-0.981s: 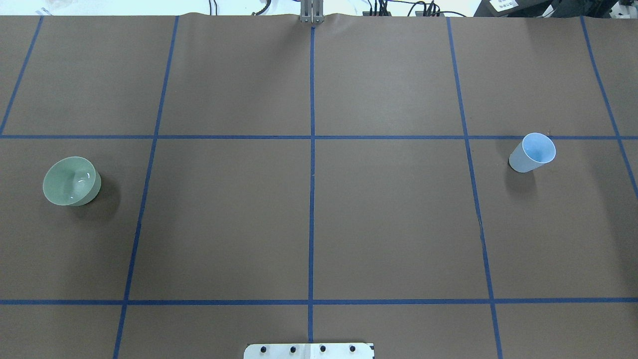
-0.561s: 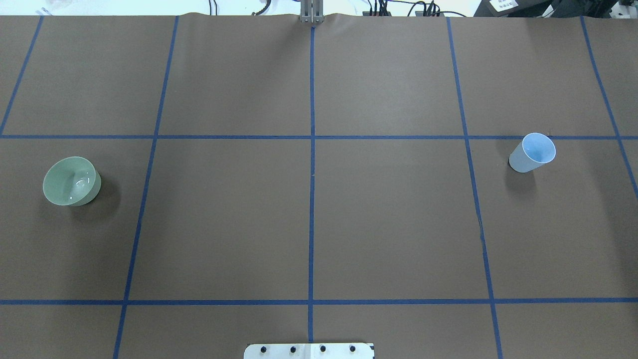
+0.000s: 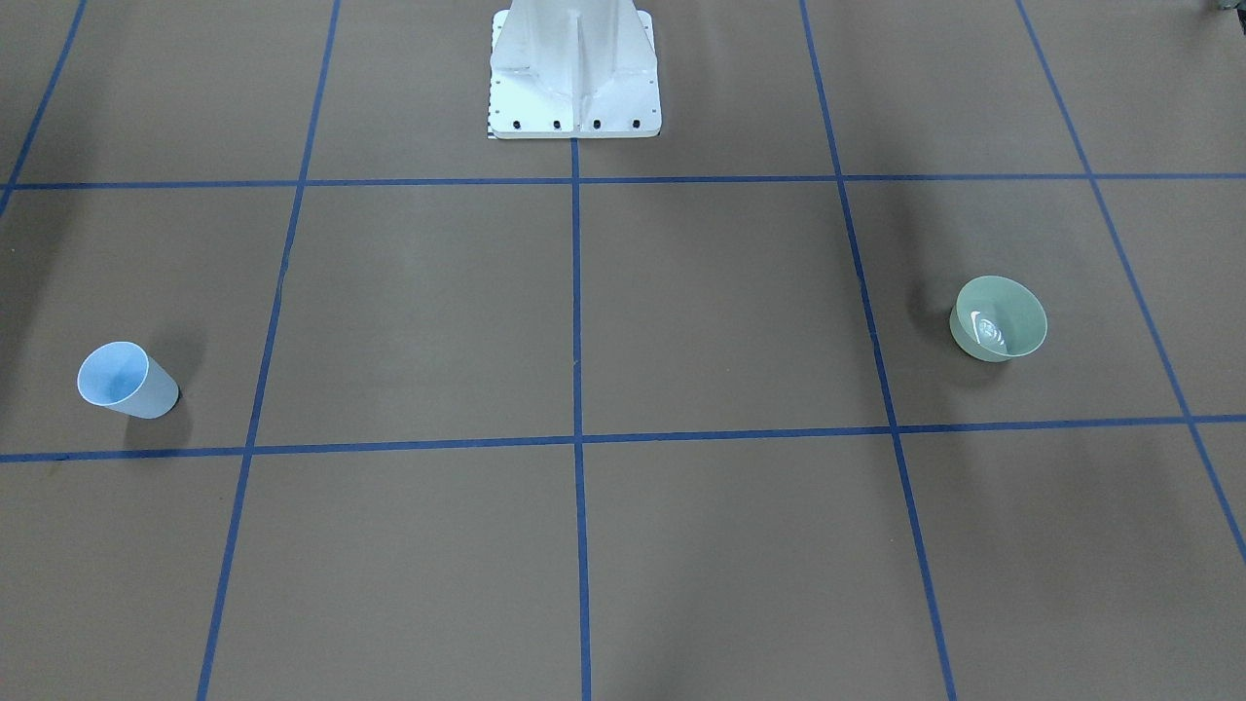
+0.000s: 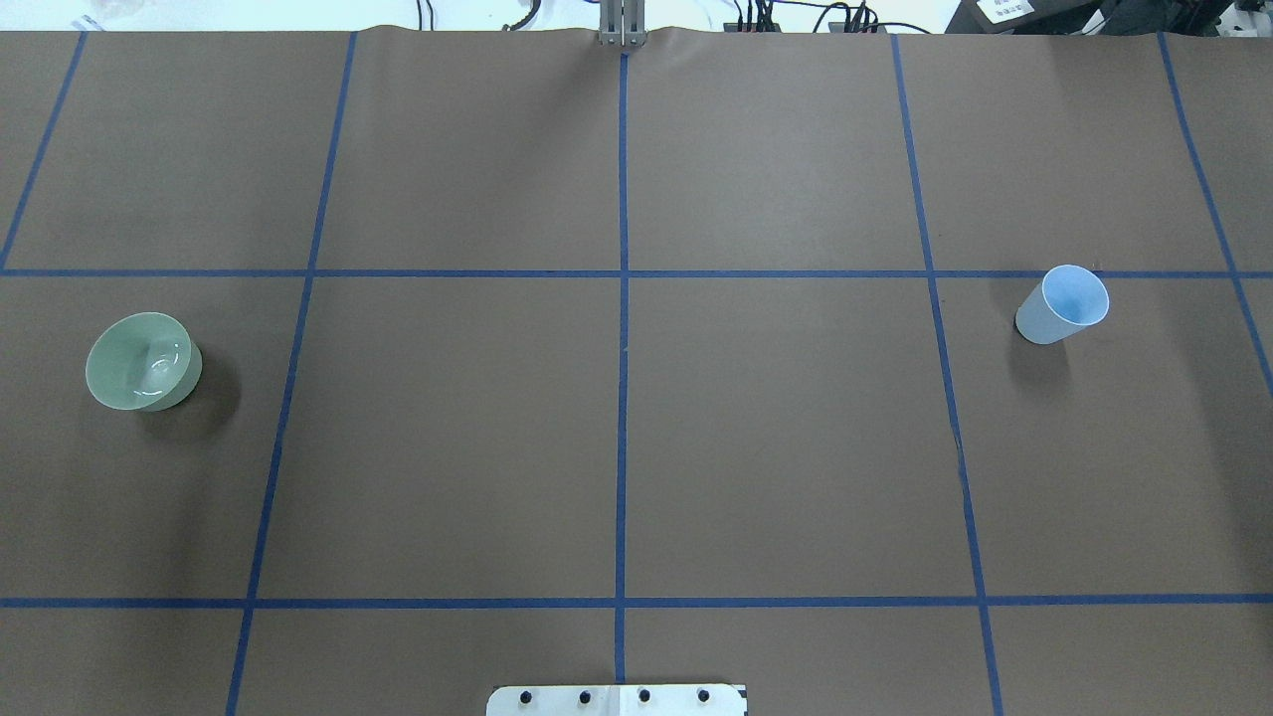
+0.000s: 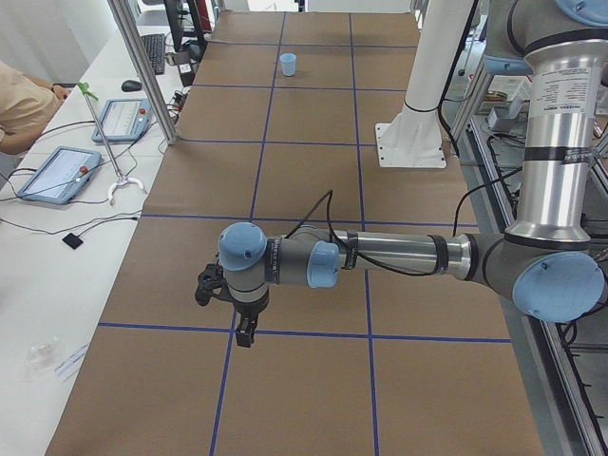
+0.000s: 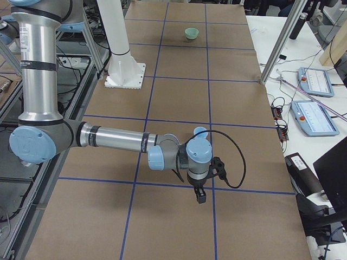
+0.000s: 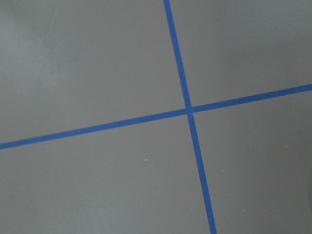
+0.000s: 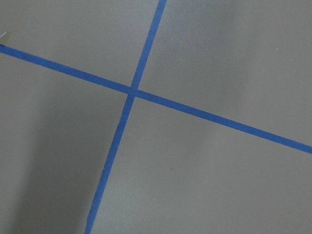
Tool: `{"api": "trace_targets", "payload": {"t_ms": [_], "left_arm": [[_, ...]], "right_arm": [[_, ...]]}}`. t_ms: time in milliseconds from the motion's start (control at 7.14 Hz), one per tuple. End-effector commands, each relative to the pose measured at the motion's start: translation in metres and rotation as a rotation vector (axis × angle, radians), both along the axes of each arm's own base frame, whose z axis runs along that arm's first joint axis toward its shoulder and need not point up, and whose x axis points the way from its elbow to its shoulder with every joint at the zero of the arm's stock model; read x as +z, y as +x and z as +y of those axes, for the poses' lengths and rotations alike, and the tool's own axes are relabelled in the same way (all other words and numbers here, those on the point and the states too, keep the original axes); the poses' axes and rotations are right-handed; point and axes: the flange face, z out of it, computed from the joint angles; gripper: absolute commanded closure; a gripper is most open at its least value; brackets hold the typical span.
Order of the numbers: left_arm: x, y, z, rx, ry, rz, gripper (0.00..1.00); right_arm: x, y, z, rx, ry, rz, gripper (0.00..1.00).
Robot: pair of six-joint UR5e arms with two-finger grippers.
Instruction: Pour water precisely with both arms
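A pale green bowl (image 4: 139,360) stands upright on the table's left side, with water (image 4: 165,366) showing as white glints at its bottom; the glints also show in the front view (image 3: 992,330). A light blue cup (image 4: 1064,302) stands upright on the right side. My left gripper (image 5: 245,332) shows only in the left side view, hanging finger-down over the table; I cannot tell if it is open. My right gripper (image 6: 199,195) shows only in the right side view, near the blue cup (image 6: 199,131); I cannot tell its state. Both wrist views show only table.
Brown table cover (image 4: 776,428) carries a grid of blue tape lines (image 4: 622,398). The white bolted pedestal (image 3: 574,73) stands at the robot's edge. Tablets and cables (image 5: 57,176) lie on a side bench beyond the table, where a person's arm (image 5: 24,104) shows.
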Motion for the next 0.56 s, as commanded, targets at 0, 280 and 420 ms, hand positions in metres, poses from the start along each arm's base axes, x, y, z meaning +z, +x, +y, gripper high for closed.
{"api": "trace_targets", "payload": {"t_ms": [0, 280, 420], "left_arm": [[-0.003, 0.000, 0.002, -0.088, -0.076, 0.016, 0.00], [0.006, 0.002, 0.008, -0.085, -0.087, 0.037, 0.00], [0.001, 0.003, 0.008, -0.077, -0.071, 0.035, 0.00]], "right_arm": [[0.000, 0.000, 0.000, 0.002, -0.002, -0.001, 0.00], [0.001, 0.000, 0.002, 0.002, -0.002, -0.001, 0.00], [0.002, 0.000, 0.003, 0.002, -0.006, -0.006, 0.00]]}}
